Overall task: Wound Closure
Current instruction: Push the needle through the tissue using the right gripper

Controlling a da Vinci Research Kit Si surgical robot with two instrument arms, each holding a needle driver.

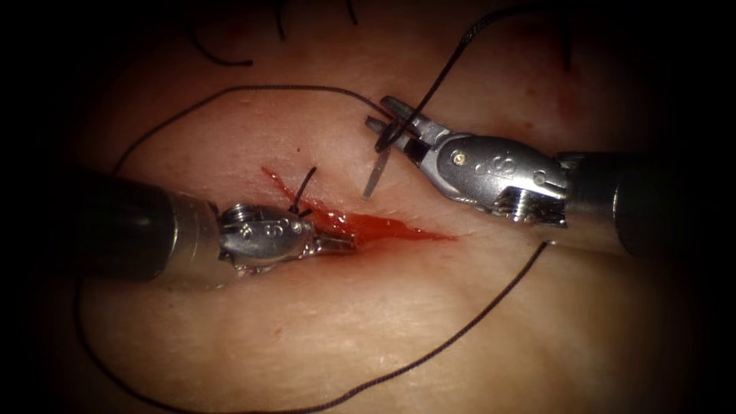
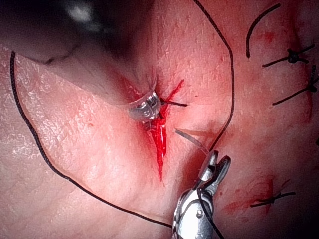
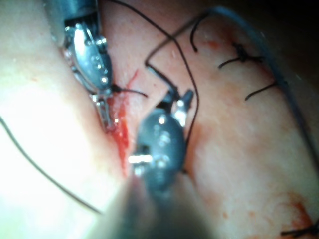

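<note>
The tissue (image 1: 307, 337) has a cut (image 1: 391, 228) filled with red fluid. My right tool (image 1: 387, 116) is shut on the curved needle (image 1: 376, 172) near its thread end. The needle hangs by the far edge of the cut, near the middle of its length, with its point just above the skin, not in the tissue. It is also visible in the left wrist view (image 2: 192, 139), held by the right tool (image 2: 217, 164). My left tool (image 1: 341, 244) lies shut with its tips in the cut's left part (image 3: 104, 117). Dark thread (image 1: 230, 92) runs from the needle in a wide loop around the field.
A short thread tail (image 1: 305, 188) stands up from a stitch beside the left tool. Finished stitches (image 2: 294, 55) with cut ends lie beyond the right tool, also seen from the right wrist (image 3: 244, 55). The thread loop (image 1: 429, 356) crosses the near tissue.
</note>
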